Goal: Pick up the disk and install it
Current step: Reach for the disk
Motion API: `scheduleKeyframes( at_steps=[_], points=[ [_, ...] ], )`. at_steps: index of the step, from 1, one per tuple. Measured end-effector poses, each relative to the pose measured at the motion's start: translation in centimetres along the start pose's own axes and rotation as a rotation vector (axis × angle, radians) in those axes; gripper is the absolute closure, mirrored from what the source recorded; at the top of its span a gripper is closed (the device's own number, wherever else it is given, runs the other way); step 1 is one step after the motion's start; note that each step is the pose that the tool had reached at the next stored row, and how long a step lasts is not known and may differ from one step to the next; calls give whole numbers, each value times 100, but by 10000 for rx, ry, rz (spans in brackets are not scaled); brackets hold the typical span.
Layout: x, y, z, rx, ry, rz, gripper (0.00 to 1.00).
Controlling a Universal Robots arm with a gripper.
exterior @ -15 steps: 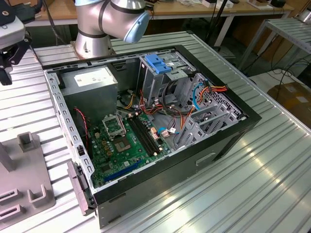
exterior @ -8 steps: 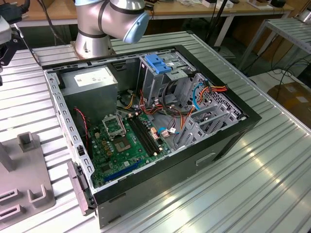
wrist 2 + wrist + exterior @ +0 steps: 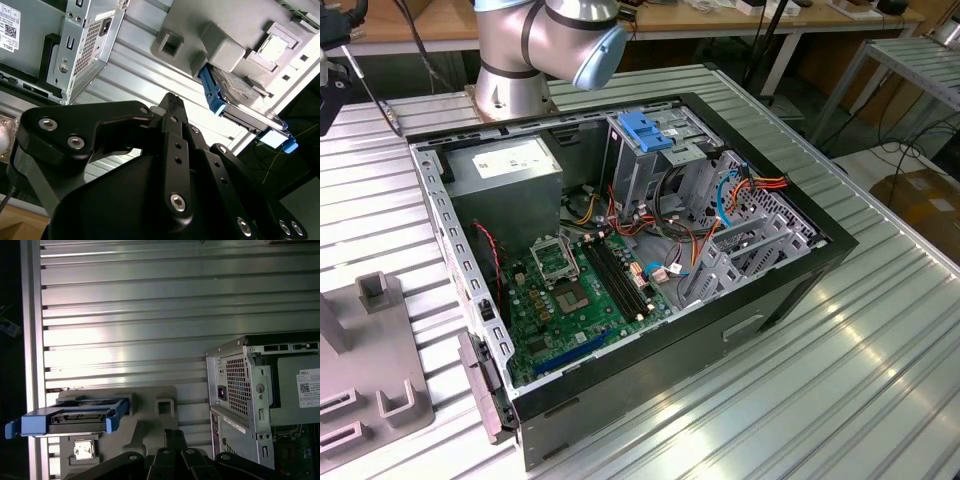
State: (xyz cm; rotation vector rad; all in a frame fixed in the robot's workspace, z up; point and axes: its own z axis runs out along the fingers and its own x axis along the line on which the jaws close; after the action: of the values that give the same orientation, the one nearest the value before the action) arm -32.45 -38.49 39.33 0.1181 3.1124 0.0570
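Note:
The disk (image 3: 239, 91) is a silver-grey drive in a bright blue carrier. It rests in a grey fixture (image 3: 225, 30) on the slatted table. In the first wrist view the disk (image 3: 75, 418) shows edge-on, with the blue frame around it, on the same fixture (image 3: 150, 412). My gripper (image 3: 171, 100) is black, its fingers meet at the tips and nothing is between them. It hangs above the table, apart from the disk, between the fixture and the computer case. The gripper (image 3: 174, 436) tips also show in the first wrist view.
An open computer case (image 3: 800, 270) lies on the slatted metal table (image 3: 880, 380), with a green board, cables and a silver drive cage with a blue tab (image 3: 645, 130). The grey fixture (image 3: 380, 350) stands at the exterior view's left. The arm's base (image 3: 510, 80) is behind the case.

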Motion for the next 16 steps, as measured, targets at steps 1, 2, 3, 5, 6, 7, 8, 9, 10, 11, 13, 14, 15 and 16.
scheduleKeyframes(
  at_steps=[1, 2, 3, 5, 6, 7, 8, 9, 10, 11, 13, 14, 15, 16],
  points=[
    [0, 3, 0, 73, -6, -3, 90],
    [0, 8, 0, 145, -11, -5, 90],
    [1, 18, 0, 220, -17, -7, 90],
    [2, 48, 1, 288, -20, -18, 90],
    [3, 56, 2, 288, -19, -24, 90],
    [5, 57, 2, 288, -18, -25, 90],
    [10, 56, 2, 288, -16, -24, 90],
    [15, 57, 2, 288, -14, -23, 90],
    [22, 56, 2, 289, -12, -23, 90],
    [30, 56, 2, 289, -9, -23, 90],
    [54, 54, 2, 289, -8, -24, 90],
    [74, 52, 1, 289, -7, -23, 90],
    [93, 51, 0, 289, -6, -23, 90],
    [106, 50, 0, 289, -6, -23, 90]
  ],
)
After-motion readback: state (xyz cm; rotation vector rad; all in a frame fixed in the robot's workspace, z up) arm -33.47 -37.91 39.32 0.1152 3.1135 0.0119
